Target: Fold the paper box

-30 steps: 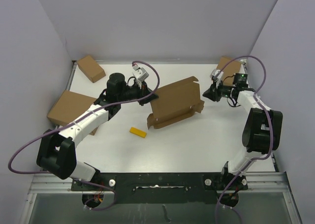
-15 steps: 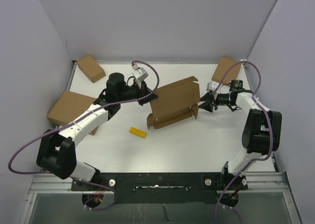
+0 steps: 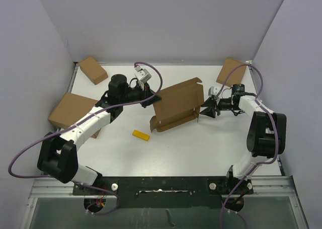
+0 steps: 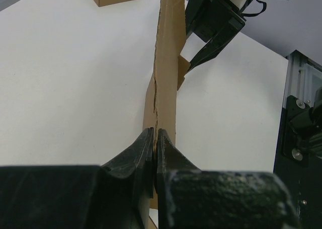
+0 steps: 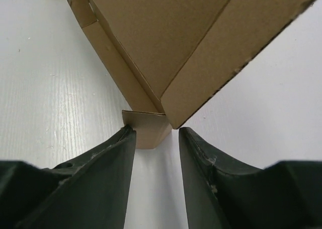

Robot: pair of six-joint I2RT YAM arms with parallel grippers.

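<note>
— Edges first. Where is the paper box (image 3: 177, 105)?
— In the middle of the white surface (image 3: 201, 151). It is tilted up, not lying flat.
— Who holds it?
— The left pincer (image 4: 155, 136) is squeezed tight on its left edge. The right pincer (image 5: 153, 133) is spread apart, with one finger on each side of a small flap at the right corner.
— Is there room to move?
— Yes. Wide white surface shows in front of it. A yellow block (image 3: 141, 135) lies near the low left corner, not touching. Other brown boxes (image 3: 93, 69) sit by the walls, well apart.
</note>
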